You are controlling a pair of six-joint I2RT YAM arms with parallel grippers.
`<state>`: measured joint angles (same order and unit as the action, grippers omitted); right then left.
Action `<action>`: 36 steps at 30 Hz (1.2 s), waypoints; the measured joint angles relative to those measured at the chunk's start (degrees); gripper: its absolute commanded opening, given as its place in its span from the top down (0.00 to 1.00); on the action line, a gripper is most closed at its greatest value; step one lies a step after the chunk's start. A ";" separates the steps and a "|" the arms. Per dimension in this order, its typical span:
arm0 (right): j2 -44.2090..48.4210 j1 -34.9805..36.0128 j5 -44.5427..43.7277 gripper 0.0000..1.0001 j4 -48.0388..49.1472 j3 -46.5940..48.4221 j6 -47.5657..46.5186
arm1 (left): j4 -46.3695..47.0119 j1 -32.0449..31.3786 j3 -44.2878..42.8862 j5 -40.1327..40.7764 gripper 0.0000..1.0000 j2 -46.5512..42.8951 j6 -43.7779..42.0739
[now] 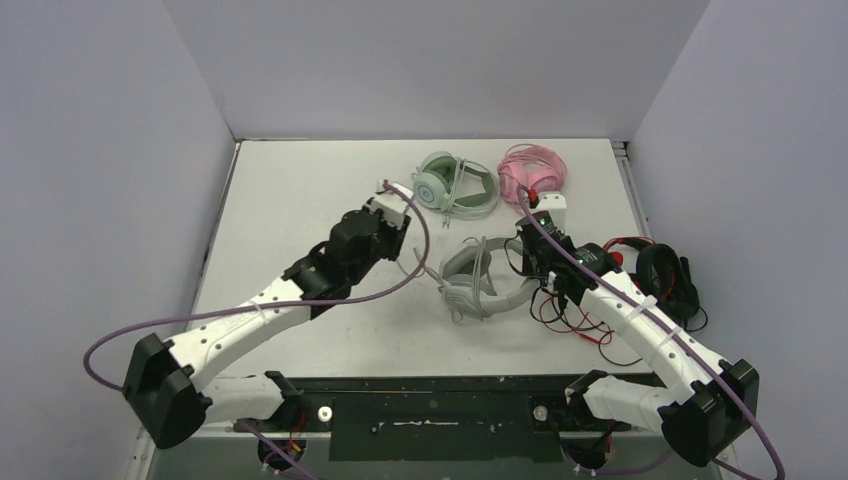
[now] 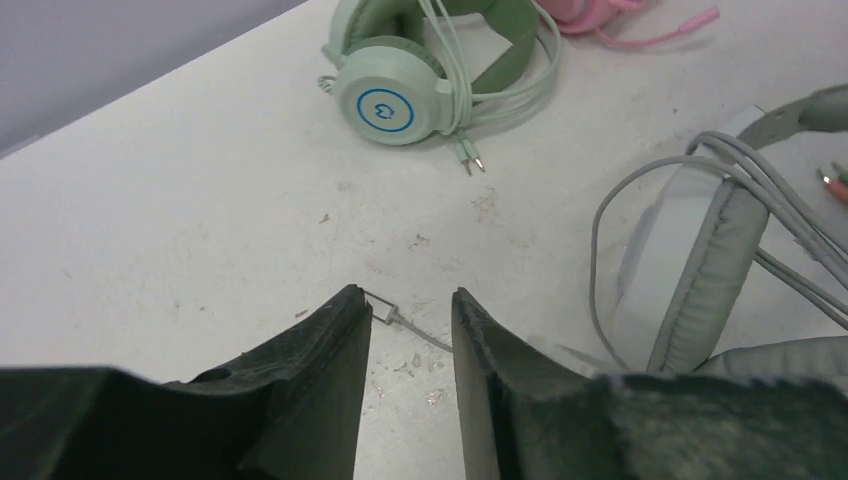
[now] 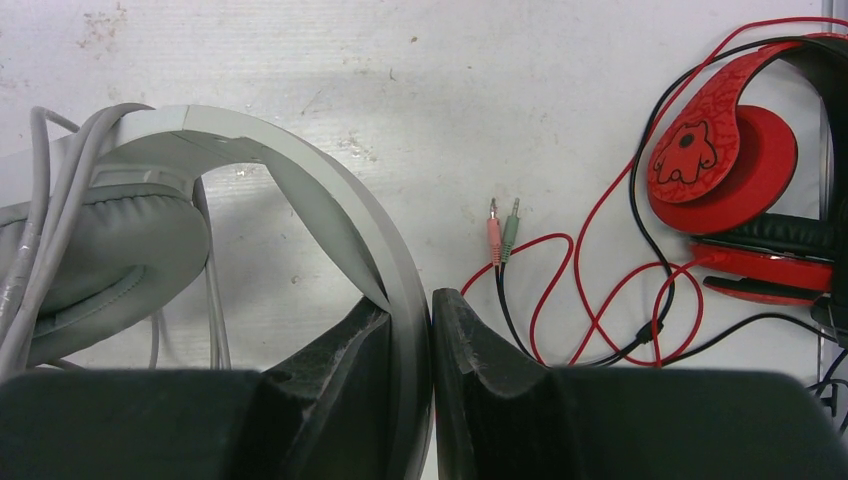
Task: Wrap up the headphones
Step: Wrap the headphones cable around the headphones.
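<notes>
Overhead, both sets of fingertips are hard to make out beneath their wrists. Up close, the right gripper pinches the headband of the grey headphones, which are held up above mid-table. The left gripper, stretched far, stands parted over a thin grey cable end. The mint headphones and pink headphones sit at the far side. A red headset, cut off, lies to the right.

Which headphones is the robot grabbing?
The grey-white headphones: the right gripper has its jaws shut on the headband. The mint green pair, pink pair and red pair lie untouched.
</notes>
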<state>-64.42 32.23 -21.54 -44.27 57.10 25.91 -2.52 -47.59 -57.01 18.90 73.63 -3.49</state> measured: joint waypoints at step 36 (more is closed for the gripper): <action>2.34 -4.20 9.75 1.00 -6.84 9.68 -4.74 | 65.18 9.73 42.97 -36.20 0.25 3.74 5.88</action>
<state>-62.08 28.03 -11.79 -51.11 66.78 21.17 62.65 -37.87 -14.04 -17.30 77.36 2.39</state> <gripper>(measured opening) 0.183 0.789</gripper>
